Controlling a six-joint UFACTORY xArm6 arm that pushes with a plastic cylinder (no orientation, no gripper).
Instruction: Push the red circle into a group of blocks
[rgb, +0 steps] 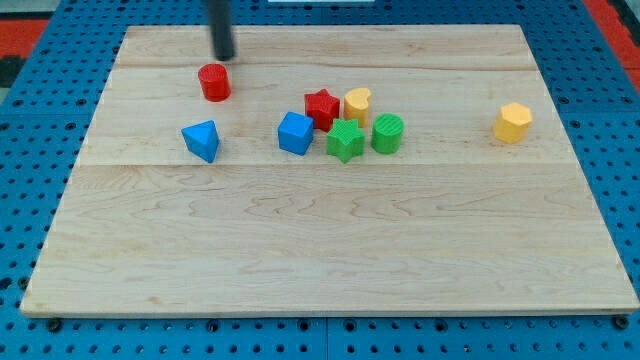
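Note:
The red circle (214, 82) sits on the wooden board (330, 250) near the view's top left. My tip (224, 56) is just above it, slightly to its right, close to touching. A group of blocks lies to the right: a blue cube (295, 133), a red star (322, 108), a yellow block (358, 104), a green star (345, 141) and a green circle (388, 133).
A blue triangular block (202, 140) stands alone below the red circle. A yellow hexagon (513, 122) stands alone at the view's right. The board rests on a blue pegboard (30, 150).

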